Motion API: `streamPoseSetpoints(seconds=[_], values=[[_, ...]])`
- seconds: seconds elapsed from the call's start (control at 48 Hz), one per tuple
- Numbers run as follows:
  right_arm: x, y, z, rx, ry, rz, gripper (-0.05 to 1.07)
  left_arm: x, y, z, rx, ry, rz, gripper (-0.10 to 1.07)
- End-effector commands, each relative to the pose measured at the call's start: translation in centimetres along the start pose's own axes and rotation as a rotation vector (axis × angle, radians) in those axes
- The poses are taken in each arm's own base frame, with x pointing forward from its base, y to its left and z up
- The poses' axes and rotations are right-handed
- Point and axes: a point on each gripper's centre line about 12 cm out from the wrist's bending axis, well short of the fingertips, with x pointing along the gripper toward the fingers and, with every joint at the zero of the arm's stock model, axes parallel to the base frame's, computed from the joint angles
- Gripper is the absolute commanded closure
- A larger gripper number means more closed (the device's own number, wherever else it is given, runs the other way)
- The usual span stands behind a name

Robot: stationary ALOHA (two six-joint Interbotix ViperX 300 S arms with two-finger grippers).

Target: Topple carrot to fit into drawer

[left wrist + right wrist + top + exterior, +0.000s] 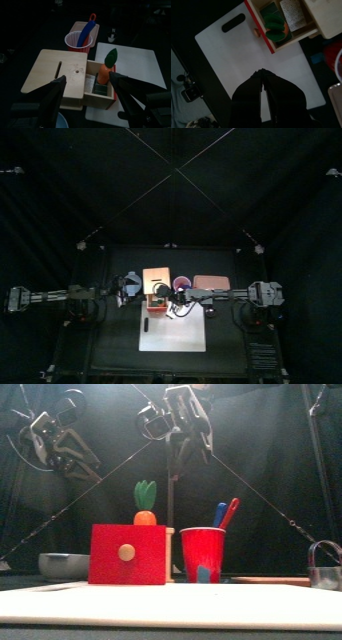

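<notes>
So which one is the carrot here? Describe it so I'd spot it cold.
Find the wooden box with the red front on the white board, left of the red cup. The carrot stands upright in its open drawer: a short orange stub with green leaves, the only thing poking above the box.

You see the carrot [103,75] standing upright in the open red drawer [128,554], orange body low, green leafy top [144,494] poking above the drawer's front edge.
</notes>
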Motion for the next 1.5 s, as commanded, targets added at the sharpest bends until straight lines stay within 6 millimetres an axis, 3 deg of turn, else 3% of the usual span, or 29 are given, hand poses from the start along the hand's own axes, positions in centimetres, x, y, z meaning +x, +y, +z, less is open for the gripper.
streamPoseSetpoints(seconds=[0.0,0.521,1.0,1.146,1.312,1.479], values=[[-1.1,0.1,1.2,-0.013,-0.081,0.026,0.58,0.1,0.1,1.0,-0.018,-0.021,0.002,-0.02],[2.4,-2.2,4.9,-0.017,-0.136,-0.014,0.58,0.1,0.1,0.0,-0.025,0.003,0.005,-0.02],[4.6,-2.5,5.9,-0.029,-0.129,-0.039,0.58,0.1,0.0,-0.6,-0.034,0.016,0.0,-0.02],[4.6,-2.2,5.9,-0.031,-0.128,-0.036,0.58,0.1,0.0,-0.6,-0.038,0.017,-0.002,-0.02],[3.2,-1.9,6.1,-0.03,-0.157,-0.024,0.58,0.1,0.0,-0.6,-0.037,0.016,-0.001,-0.02],[2.9,-1.5,7.2,-0.036,-0.219,0.0,0.58,0.1,0.0,-0.9,-0.038,0.023,0.0,-0.02]])
